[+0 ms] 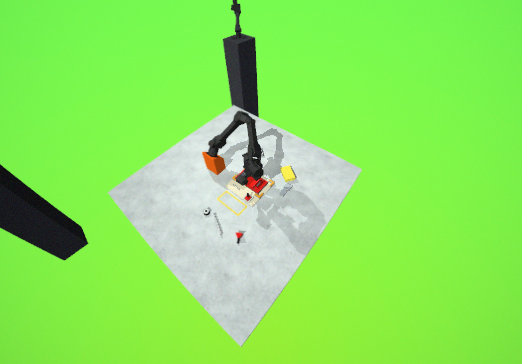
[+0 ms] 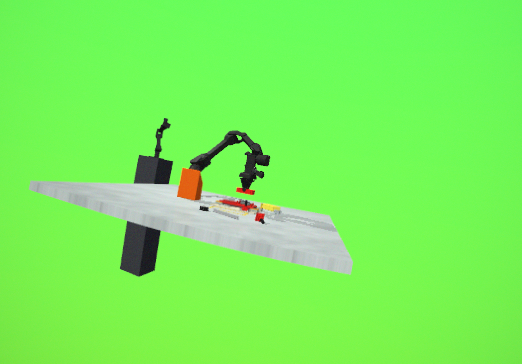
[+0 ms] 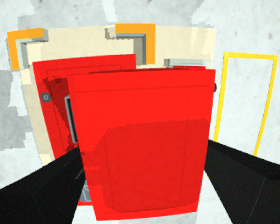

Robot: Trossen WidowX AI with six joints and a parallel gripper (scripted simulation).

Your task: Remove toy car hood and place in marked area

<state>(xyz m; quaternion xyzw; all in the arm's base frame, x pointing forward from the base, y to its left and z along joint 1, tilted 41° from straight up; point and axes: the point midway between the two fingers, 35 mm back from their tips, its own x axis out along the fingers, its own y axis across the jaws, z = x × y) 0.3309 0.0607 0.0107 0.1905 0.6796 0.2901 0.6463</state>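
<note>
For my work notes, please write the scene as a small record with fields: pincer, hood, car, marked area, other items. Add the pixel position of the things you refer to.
pincer [image 2: 245, 189] [image 3: 144, 147]: closed on the hood, above the table
hood [image 2: 245, 191] [image 3: 145, 145]: red panel, lifted off the car, between the fingers
car [image 1: 257, 183] [image 2: 237, 205] [image 3: 45, 115]: red body on a cream board
marked area: yellow outline [image 1: 225, 192] [image 3: 222, 95] beside the board, hood not inside it
other items: yellow block [image 1: 288, 173] [image 2: 270, 207], red-and-black piece [image 1: 239, 236] [image 2: 260, 217]
</note>
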